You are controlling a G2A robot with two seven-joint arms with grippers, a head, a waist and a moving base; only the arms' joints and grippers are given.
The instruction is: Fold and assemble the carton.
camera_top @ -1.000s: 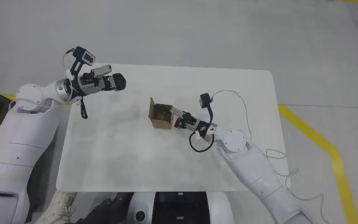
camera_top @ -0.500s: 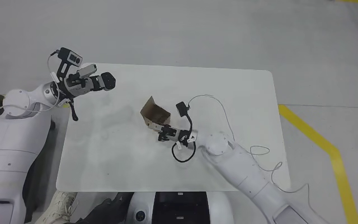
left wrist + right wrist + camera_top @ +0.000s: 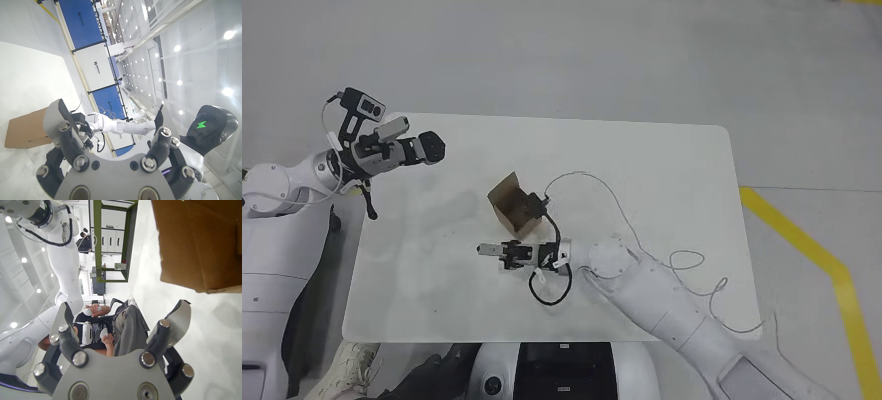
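Top view: carton [image 3: 510, 200] sits just beside the right tool [image 3: 485, 250], which gapes wide, empty.

Quick rundown: the brown cardboard carton [image 3: 510, 200] sits on the white bench [image 3: 662, 150], a bit left of the middle and well in from every edge. The right gripper [image 3: 484, 250] is on the near side of the carton, close by but not touching it, jaws pointing left; its arm comes in from the near right. The left gripper [image 3: 432, 147] hangs over the far left corner of the bench, well apart from the carton, jaws pointing right. A thin white cable [image 3: 622, 205] loops over the bench to the right of the carton.
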